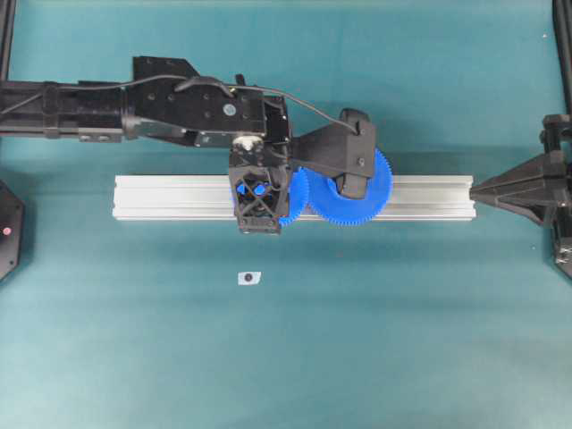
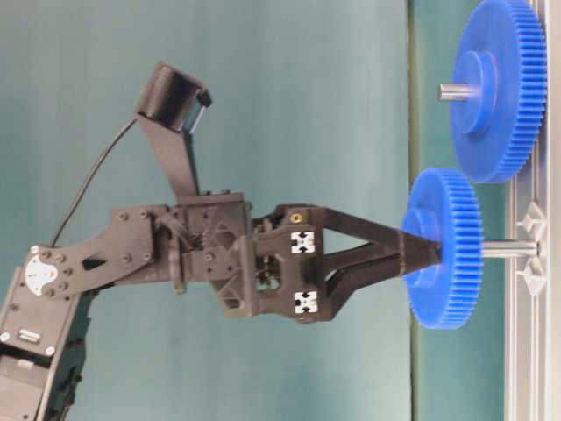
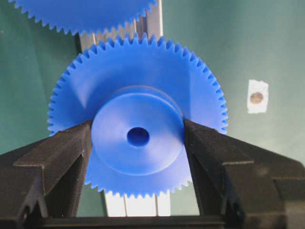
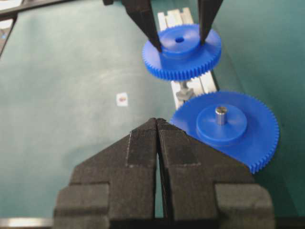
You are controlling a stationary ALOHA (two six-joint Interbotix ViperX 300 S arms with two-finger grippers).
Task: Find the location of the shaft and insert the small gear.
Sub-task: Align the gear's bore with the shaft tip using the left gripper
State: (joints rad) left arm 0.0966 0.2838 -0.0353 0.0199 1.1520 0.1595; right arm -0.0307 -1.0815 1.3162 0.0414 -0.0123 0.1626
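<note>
Two black grippers. Left gripper: two matte, ribbed plastic fingers, set partly apart and clamped on opposite sides of the raised round hub of the small gear. Right gripper: two like fingers pressed tip to tip, holding nothing, parked at the right end of the rail, apart from the gears.

Two gears, both blue moulded plastic, finely toothed, each with a smooth round hub. Small gear: held flat above the rail, centre hole open and dark. In the table-level view it sits on a shaft, with a stretch of bare pin showing between gear and rail. Big gear: just beside the small one on the same rail, a dull grey pin tip standing out of its hub; whether the teeth of the two mesh cannot be told, though from overhead their rims overlap.

Two shafts: short, silvery, smooth metal pins, standing upright from the rail's slot, one through the big gear's hub, the other with its base seen under the small gear's rim in the right wrist view.

One rail: long, pale, ribbed aluminium extrusion, lying across the table.

One table: flat teal surface. One small white tag with a dark round spot lies on it, well apart from the rail.
</note>
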